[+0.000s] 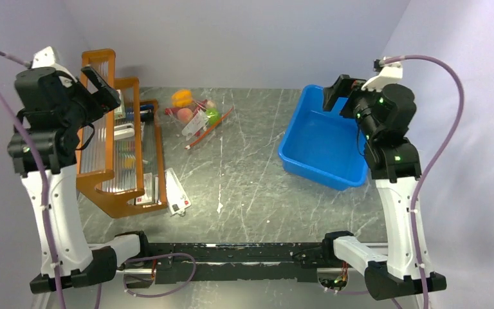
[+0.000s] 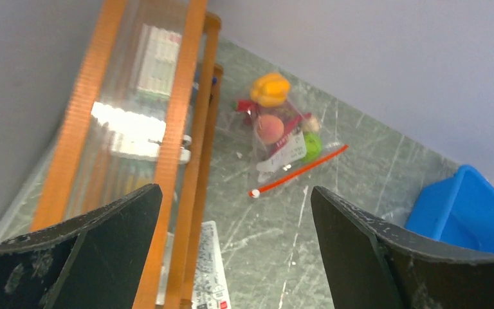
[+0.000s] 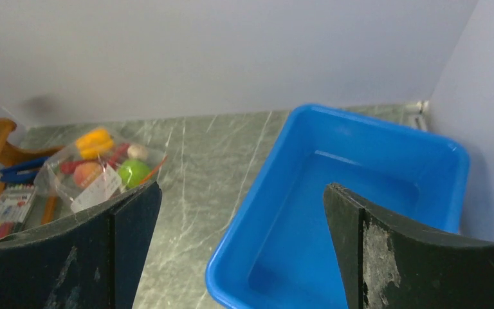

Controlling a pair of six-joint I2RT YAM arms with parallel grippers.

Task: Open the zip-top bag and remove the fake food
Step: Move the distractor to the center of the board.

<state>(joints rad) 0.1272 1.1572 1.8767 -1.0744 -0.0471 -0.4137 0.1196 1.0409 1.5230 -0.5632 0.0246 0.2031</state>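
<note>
The zip-top bag (image 1: 199,119) lies on the grey table at the back, left of centre, with its orange-red zip strip (image 1: 211,129) along the near right edge. The fake food is inside it: a yellow pepper (image 2: 270,89), a peach (image 2: 270,129) and a green lime (image 3: 133,172) show through the plastic. My left gripper (image 1: 103,87) hangs open high over the wooden rack, left of the bag (image 2: 283,138), nothing between its fingers. My right gripper (image 1: 338,93) hangs open above the blue bin, well right of the bag (image 3: 103,170), also holding nothing.
A wooden rack (image 1: 112,148) with clear panels and small items stands along the left side. A white card packet (image 1: 177,193) lies by its near end. A blue bin (image 1: 325,138) sits at the right. Walls close in the back and both sides.
</note>
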